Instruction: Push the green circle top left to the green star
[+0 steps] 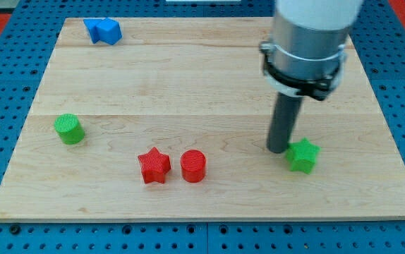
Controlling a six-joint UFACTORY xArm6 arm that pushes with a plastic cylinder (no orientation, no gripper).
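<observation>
The green circle (69,129) stands near the board's left edge, at mid height. The green star (303,155) lies at the lower right of the board. My tip (279,149) rests on the board just left of the green star, touching or almost touching its left side. The green circle is far to the left of my tip, with the two red blocks between them along the bottom.
A red star (154,166) and a red circle (193,166) sit side by side at the lower middle. A blue block (103,31) lies at the top left corner. The wooden board (202,85) sits on a blue perforated table (5,85).
</observation>
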